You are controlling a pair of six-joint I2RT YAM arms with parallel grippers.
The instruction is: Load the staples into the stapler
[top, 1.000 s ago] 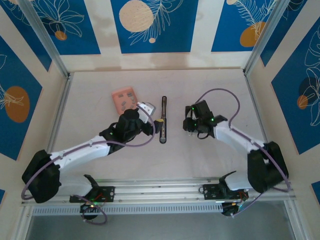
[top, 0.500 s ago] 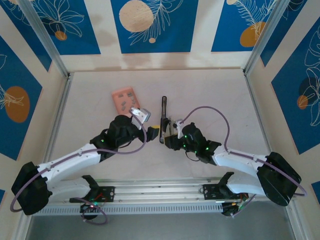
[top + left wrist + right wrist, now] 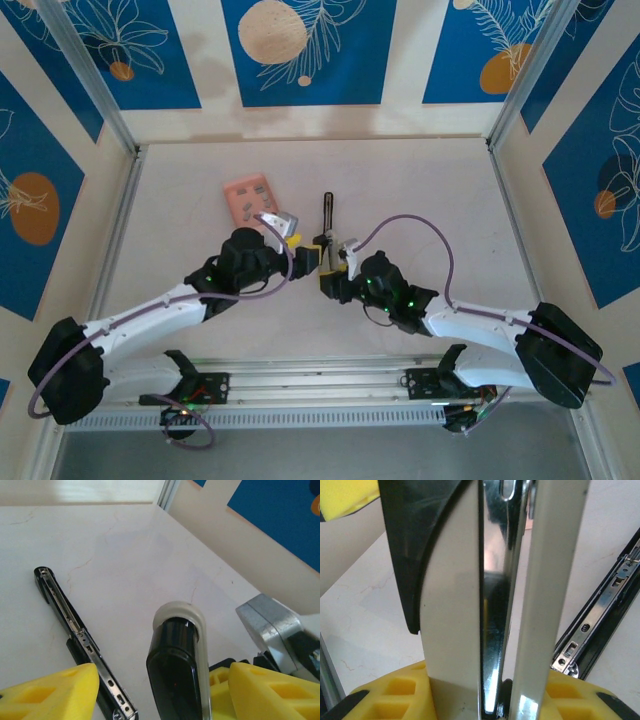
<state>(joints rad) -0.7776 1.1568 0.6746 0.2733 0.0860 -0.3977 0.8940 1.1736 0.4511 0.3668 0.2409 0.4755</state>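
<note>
Staples (image 3: 251,200) are lying in the pink box (image 3: 233,188) on the counter (image 3: 420,180); right jaws are clamping the raised stapler (image 3: 327,212), left jaws are straddling it, spread.

Left jaws and right jaws nearly meet around the raised stapler (image 3: 327,212), leaving hardly any gap between them. Just beyond the left jaws lies the pink box (image 3: 248,197); beyond the right jaws, bare counter (image 3: 430,190) offers free passage

The stapler (image 3: 172,667) had a glossy black plastic shell and a mirror-bright metal channel. The table (image 3: 125,555) looked matt, smooth and faintly veined. The pads (image 3: 265,690) of the left claw (image 3: 160,690) were matt yellow plastic.
</note>
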